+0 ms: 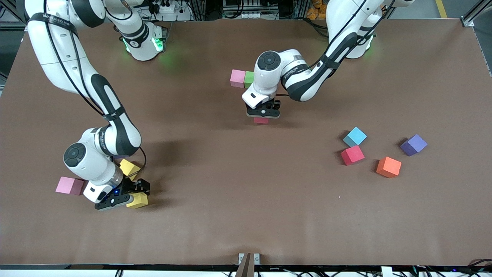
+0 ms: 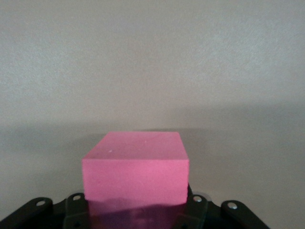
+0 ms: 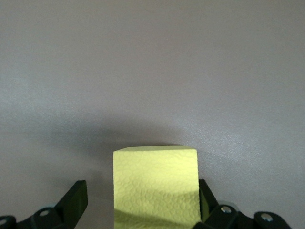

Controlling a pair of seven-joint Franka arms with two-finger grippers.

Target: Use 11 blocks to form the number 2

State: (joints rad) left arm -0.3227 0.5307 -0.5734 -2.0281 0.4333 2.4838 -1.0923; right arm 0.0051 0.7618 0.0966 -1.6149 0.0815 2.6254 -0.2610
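Note:
My left gripper (image 1: 262, 117) is shut on a pinkish-red block (image 2: 136, 169) and holds it low over the middle of the table. A pink block (image 1: 237, 78) and a green block (image 1: 249, 79) sit side by side close to the robots' bases. My right gripper (image 1: 135, 197) stands open around a yellow block (image 3: 155, 183) on the table: one finger touches it and the other stands apart. A second yellow block (image 1: 128, 168) and a pink block (image 1: 70, 186) lie close by. No number 2 shows.
Toward the left arm's end lie a sky-blue block (image 1: 354, 136), a red block (image 1: 352, 155), an orange block (image 1: 388, 167) and a purple block (image 1: 413, 144), loosely scattered. The brown table (image 1: 246, 215) is bare nearer the front camera.

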